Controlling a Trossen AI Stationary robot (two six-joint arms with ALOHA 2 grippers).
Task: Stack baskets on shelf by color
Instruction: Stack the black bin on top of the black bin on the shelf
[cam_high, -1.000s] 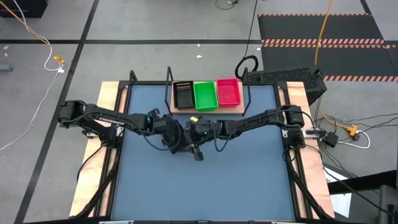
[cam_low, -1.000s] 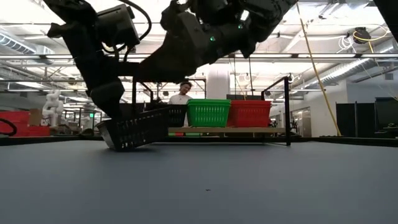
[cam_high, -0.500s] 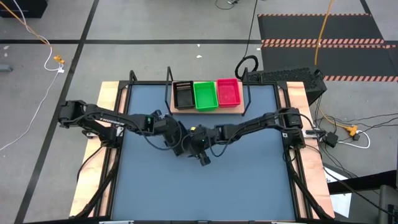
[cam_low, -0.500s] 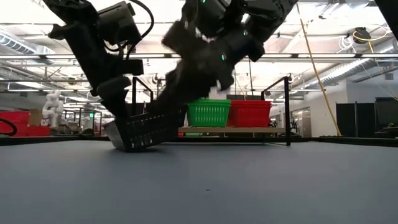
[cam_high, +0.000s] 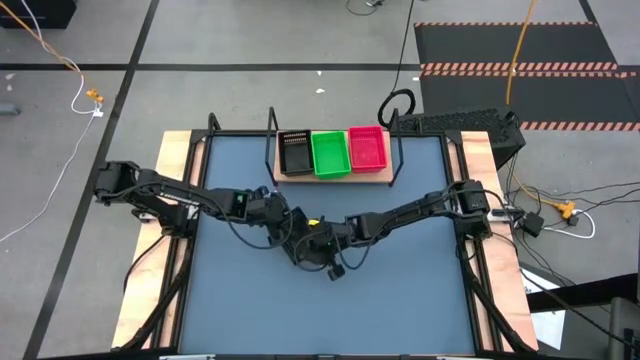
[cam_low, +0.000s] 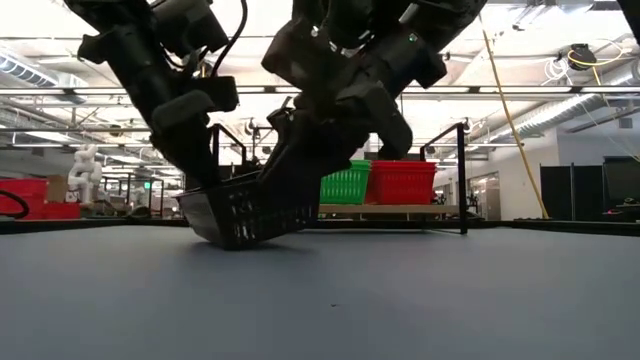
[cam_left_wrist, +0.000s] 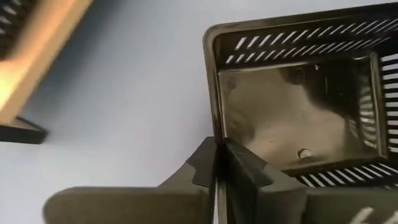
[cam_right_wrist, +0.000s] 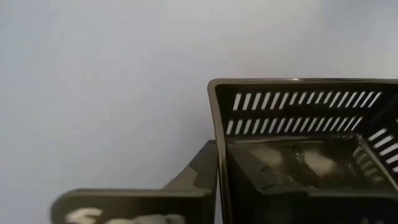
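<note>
Blue-grey surface (cam_high: 400, 290), both tools pinching one black mesh-sided plastic basket (cam_low: 250, 208) at mid-surface.

High view: left tool (cam_high: 288, 238) and right tool (cam_high: 318, 246) meet, well apart from the light wooden shelf (cam_high: 335, 176). Low view: the basket sits tilted. Wrist views: each tool's fingers clamp a basket wall.

Both arms reach inward, meeting mid-table. Left gripper (cam_left_wrist: 219, 168) pinched closed on black basket (cam_left_wrist: 298, 112) wall, 1 finger each side. Right gripper (cam_right_wrist: 221, 177) likewise clamped on a wall. Both wrists pitched down.
</note>
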